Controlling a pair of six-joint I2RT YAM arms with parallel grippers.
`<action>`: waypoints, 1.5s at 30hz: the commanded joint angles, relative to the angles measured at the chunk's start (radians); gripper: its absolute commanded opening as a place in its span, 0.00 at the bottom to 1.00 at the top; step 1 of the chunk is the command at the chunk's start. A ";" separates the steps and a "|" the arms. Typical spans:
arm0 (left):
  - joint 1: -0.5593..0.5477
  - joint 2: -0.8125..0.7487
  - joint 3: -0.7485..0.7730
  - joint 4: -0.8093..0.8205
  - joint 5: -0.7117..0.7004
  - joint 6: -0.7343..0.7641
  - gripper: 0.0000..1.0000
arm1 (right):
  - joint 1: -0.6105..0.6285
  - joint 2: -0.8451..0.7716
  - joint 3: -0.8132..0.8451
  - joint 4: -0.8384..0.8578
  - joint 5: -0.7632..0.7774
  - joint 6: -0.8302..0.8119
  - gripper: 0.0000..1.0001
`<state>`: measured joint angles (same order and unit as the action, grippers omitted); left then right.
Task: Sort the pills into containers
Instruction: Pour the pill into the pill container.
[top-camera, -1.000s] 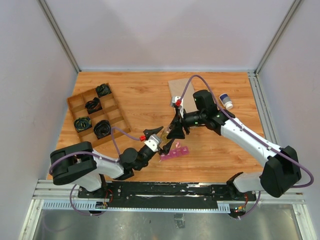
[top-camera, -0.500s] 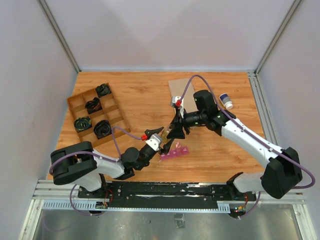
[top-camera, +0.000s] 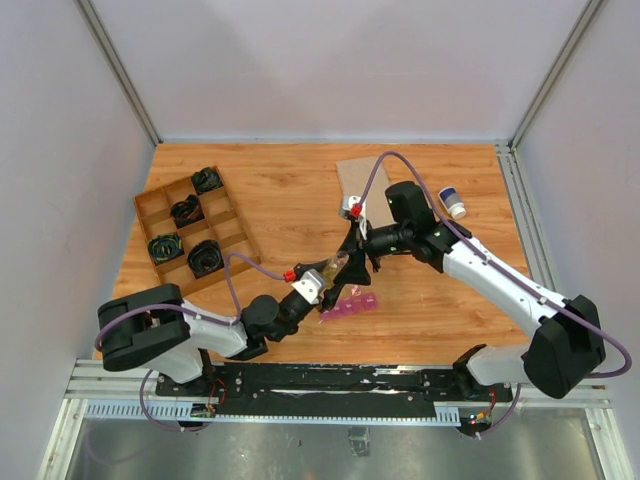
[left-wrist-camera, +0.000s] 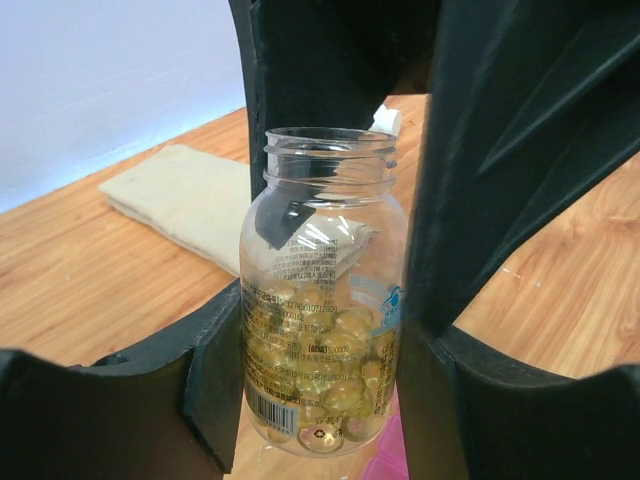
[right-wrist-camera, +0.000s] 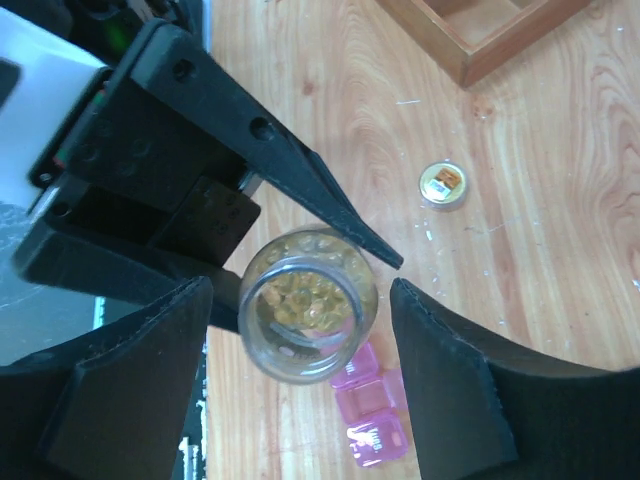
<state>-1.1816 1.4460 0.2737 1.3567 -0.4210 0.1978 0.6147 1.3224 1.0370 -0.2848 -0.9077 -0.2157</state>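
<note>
Containers (right-wrist-camera: 370, 405): translucent magenta-pink lidded strip

the wooden table (top-camera: 270, 190) and what lies on it around my two pincers

a pink strip of containers (top-camera: 350, 305) lies flat just below my right pincer (right-wrist-camera: 300, 300), on the side nearer my bases. a small round gold cap (right-wrist-camera: 443, 185) rests on the bare wood between that pincer and the corner of the divided wooden tray (top-camera: 190, 228). the tray sits well off to the left of my left pincer (top-camera: 335, 268) with black items in its compartments. a flat beige pad (top-camera: 362, 185) lies beyond both pincers, and a small white-capped bottle (top-camera: 452, 203) sits far to the right of them.
</note>
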 joint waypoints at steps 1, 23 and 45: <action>-0.002 -0.064 -0.036 0.021 0.061 -0.030 0.12 | -0.015 -0.057 0.048 -0.053 -0.116 -0.025 0.81; 0.159 -0.350 -0.102 -0.147 0.854 -0.344 0.09 | -0.014 -0.254 -0.081 -0.103 -0.416 -0.386 1.00; 0.160 -0.279 -0.076 -0.081 0.869 -0.407 0.07 | 0.121 -0.218 -0.098 -0.170 -0.306 -0.522 0.71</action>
<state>-1.0286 1.1564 0.1783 1.2068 0.4294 -0.1921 0.7177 1.1011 0.9497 -0.4400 -1.2266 -0.7139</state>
